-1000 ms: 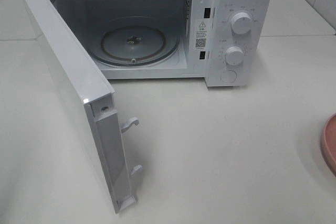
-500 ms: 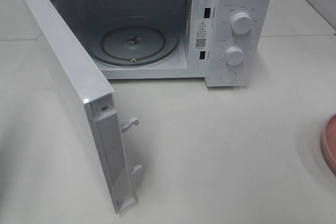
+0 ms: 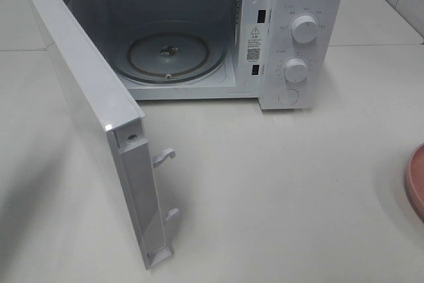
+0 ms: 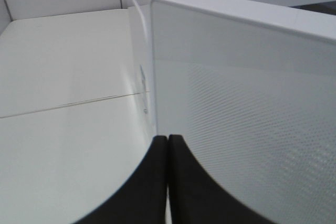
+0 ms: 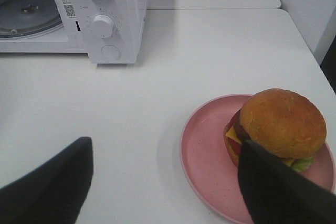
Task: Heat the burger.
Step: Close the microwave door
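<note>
The burger point(image 5: 278, 127) sits just beside the right hand point(image 5: 163, 182), partly behind one finger; that hand is spread, holding nothing; the left hand point(image 4: 168, 182) is pressed together beside the microwave point(image 3: 291, 31) door point(image 3: 86, 111); the burger rests on a pink plate point(image 5: 205, 150) on the surface point(image 3: 278, 183); the microwave holds only its glass tray point(image 3: 175, 54); golden bun, cheese, lettuce.

Pink plate point(image 3: 417, 180) cut off at exterior view's right edge

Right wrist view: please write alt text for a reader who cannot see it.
A burger sits on a pink plate on a white table, partly behind one of the open right gripper fingers. Behind stands a white microwave, door open.
</note>
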Controlling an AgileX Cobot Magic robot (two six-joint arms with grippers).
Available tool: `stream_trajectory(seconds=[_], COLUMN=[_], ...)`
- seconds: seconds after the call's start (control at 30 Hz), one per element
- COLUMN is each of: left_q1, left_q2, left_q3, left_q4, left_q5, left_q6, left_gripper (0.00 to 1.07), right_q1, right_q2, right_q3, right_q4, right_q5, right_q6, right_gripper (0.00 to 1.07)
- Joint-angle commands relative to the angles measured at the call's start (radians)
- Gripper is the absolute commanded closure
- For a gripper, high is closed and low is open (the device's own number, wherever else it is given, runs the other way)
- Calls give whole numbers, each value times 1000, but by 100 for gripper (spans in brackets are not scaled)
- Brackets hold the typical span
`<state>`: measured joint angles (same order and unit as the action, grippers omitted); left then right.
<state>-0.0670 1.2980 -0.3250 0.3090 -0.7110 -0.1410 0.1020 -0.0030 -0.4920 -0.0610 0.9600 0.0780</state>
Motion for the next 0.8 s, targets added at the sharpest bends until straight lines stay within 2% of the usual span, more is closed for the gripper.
stream_trajectory(seconds=[0.03,0.53,0.8], left_q1=[-75,-245,-347], left_q2=[100,310,423], left_q3=[-75,-261,-385], left_q4=[8,-4,-66], left_q5=[-31,-36,-34], left_q6=[-7,-6,-5], left_gripper=[107,107,107], right_q1=[-7,-7,-7], right_q2=[-32,-32,-32], right_q3=[0,0,0], right_q4=[5,5,5], right_q5=[0,0,0], right_q6=[-8,-7,-7], right_gripper=[32,32,32])
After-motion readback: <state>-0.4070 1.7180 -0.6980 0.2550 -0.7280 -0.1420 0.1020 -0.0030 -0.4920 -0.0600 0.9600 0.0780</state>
